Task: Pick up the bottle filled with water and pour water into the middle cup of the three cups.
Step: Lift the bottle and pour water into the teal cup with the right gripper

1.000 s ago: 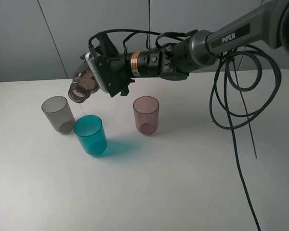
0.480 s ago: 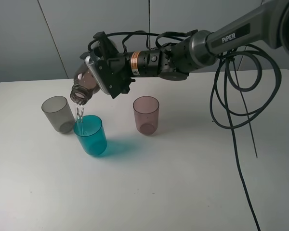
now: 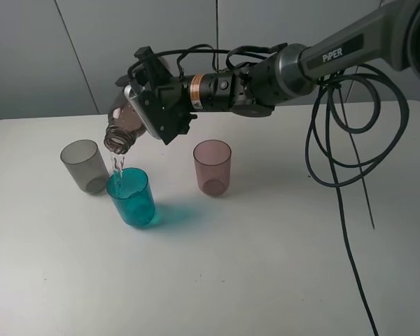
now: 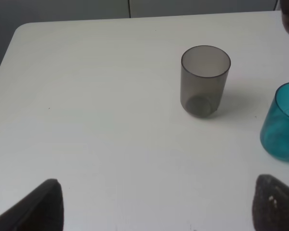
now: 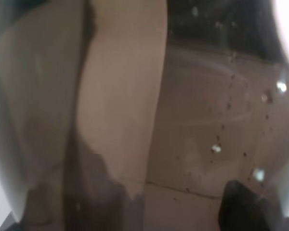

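Vs a sec ago: the bottle [image 3: 123, 126] tips a bit further, mouth angled down over the left part of the middle cup [image 3: 131, 199], and the water [image 3: 117, 166] now runs as a thin twisting stream from the mouth into that teal cup. A sec ago no clear stream shows; half a sec ago it's just begun. So the pour is underway, not done; the fill level is hard to read thru the tinted wall. Right gripper [image 3: 154, 112] is clamped on the bottle's body, wrist rolled so the bottle slants neck-down; the right wrist view is filled w/ the bottle wall [image 5: 197, 120], droplets on it. Grey cup [image 3: 84, 166] stands just left of the stream, pink cup [image 3: 212, 166] well off to the right; neither has shifted, both look empty. Left gripper [image 4: 159, 211] hangs low over the table [image 4: 86, 120], fingers spread wide, nothing btw them. Judgement: the stream lands nearer the grey-cup side of the rim, so margin is thin. Keep the tilt steady, then roll back upright.
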You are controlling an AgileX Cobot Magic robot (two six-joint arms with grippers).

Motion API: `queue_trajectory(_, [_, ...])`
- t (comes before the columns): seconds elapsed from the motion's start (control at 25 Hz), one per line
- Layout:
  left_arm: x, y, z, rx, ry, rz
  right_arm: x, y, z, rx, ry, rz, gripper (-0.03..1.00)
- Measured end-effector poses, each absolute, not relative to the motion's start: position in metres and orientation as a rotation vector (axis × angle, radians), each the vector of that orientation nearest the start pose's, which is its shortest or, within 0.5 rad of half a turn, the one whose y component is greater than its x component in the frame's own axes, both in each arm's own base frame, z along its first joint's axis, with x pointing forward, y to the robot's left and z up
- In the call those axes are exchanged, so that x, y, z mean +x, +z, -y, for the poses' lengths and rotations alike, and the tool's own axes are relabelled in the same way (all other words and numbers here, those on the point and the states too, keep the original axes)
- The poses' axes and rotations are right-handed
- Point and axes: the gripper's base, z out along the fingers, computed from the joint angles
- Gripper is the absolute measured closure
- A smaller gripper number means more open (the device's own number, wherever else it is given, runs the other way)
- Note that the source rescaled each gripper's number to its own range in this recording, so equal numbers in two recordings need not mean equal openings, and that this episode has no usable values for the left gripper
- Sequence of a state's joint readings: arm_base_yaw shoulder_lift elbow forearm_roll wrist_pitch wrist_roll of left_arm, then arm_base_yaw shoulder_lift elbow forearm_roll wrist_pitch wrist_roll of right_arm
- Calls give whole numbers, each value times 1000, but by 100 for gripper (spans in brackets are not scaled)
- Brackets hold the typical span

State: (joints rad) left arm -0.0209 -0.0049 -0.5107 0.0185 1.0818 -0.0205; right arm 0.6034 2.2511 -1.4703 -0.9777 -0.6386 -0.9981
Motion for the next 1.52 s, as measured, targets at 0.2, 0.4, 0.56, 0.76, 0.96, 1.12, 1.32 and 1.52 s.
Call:
queue_trajectory(0.2, [-8,279,-2,-1,-4,-2050,379,152,-315,-1829,-445,-233,97])
queue_trajectory(0.4, [-8,279,-2,-1,-4,-2050,379,154,-315,-1820,-476,-207,97])
queue_trajectory(0.56, [-8,279,-2,-1,-4,-2050,379,154,-315,-1826,-506,-167,97])
queue_trajectory(0.76, [-8,279,-2,-1,-4,-2050,379,154,-316,-1829,-537,-125,97])
queue_trajectory(0.96, [-8,279,-2,-1,-4,-2050,379,155,-316,-1820,-565,-92,97])
queue_trajectory(1.12, [-8,279,-2,-1,-4,-2050,378,158,-317,-1796,-570,-63,97])
queue_trajectory(1.32, [-8,279,-2,3,-1,-2050,377,165,-317,-1774,-594,-18,97])
queue_trajectory(1.52, [-8,279,-2,3,-1,-2050,376,165,-318,-1770,-619,21,97])
